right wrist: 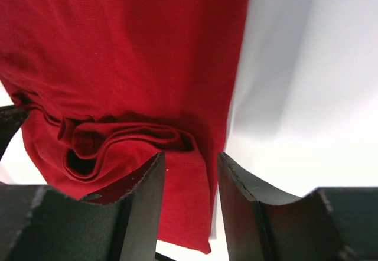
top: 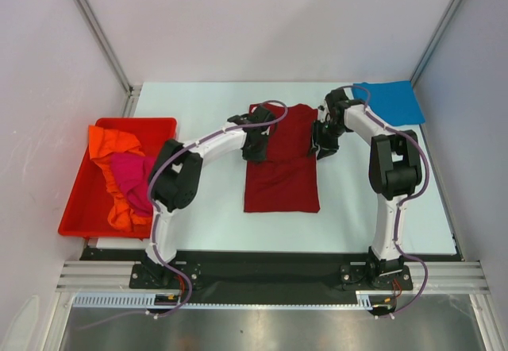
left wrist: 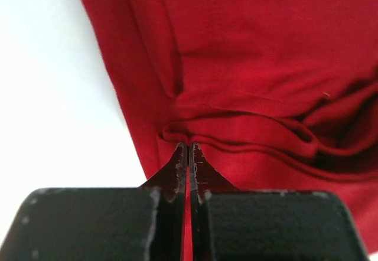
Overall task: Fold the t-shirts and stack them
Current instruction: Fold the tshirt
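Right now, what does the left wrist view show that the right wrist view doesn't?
Only left wrist: the left end effector shut on a fold of the red shirt, table on the view's left. Only right wrist: the right end effector open, its fingers either side of the shirt's edge, table on the view's right. Both: the shirt's bunched folds on the white table.
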{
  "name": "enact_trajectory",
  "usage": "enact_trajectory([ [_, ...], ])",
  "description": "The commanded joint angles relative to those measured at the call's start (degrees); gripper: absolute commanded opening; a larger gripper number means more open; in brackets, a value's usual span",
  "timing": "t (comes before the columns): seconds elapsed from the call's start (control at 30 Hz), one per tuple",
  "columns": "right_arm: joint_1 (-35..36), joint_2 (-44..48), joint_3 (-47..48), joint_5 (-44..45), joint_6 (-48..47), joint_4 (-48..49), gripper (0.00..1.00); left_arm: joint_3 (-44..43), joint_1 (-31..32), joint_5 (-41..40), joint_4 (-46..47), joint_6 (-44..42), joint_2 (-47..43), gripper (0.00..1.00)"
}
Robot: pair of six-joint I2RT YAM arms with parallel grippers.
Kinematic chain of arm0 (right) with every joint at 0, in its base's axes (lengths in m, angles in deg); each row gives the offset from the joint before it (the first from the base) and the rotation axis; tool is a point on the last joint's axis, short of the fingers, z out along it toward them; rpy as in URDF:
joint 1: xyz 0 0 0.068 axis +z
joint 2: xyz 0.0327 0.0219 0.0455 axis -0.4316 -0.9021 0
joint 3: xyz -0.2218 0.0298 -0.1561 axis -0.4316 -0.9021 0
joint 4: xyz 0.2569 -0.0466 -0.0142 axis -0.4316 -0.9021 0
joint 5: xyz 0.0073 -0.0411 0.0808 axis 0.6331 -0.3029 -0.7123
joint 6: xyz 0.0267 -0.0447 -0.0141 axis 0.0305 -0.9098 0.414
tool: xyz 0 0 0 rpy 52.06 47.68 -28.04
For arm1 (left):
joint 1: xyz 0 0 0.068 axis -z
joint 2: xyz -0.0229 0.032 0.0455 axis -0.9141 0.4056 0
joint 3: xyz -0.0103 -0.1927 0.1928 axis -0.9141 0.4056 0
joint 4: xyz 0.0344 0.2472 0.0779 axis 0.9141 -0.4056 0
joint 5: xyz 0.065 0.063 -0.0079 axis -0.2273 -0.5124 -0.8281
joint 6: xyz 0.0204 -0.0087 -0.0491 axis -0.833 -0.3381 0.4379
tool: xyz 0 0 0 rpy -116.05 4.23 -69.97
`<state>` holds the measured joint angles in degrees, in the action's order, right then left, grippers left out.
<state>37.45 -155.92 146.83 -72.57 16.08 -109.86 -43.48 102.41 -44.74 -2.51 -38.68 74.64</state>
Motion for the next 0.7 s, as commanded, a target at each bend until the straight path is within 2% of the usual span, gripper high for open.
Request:
enact_trajectory([
  [0.0,-0.10,-1.08,2.11,-2.28,-0.07,0.65,0.45,0.67,-0.13,4.17,3.83,-2.08,-6.59,0.00],
  [0.3,-0.28,-2.31,2.46,-3.34,0.28,1.53,0.36,4.72,-0.39,7.06,8.05,-3.22,-11.34,0.00],
  [0.4,-0.28,-2.49,2.29,-3.25,0.89,1.80,0.23,5.07,-0.74,7.78,8.67,-3.57,-11.43,0.00],
  [0.43,-0.28,-2.49,2.29,-3.25,0.98,1.89,0.12,5.24,-1.00,7.87,8.85,-3.66,-11.52,0.00],
  [0.5,-0.45,-2.32,2.29,-2.38,1.42,1.80,0.02,5.86,-1.44,8.13,9.81,-3.84,-11.69,0.00],
  [0.67,-0.72,-1.35,2.29,0.43,1.51,1.01,0.00,7.79,-4.16,8.13,11.13,-4.02,-11.34,0.00],
])
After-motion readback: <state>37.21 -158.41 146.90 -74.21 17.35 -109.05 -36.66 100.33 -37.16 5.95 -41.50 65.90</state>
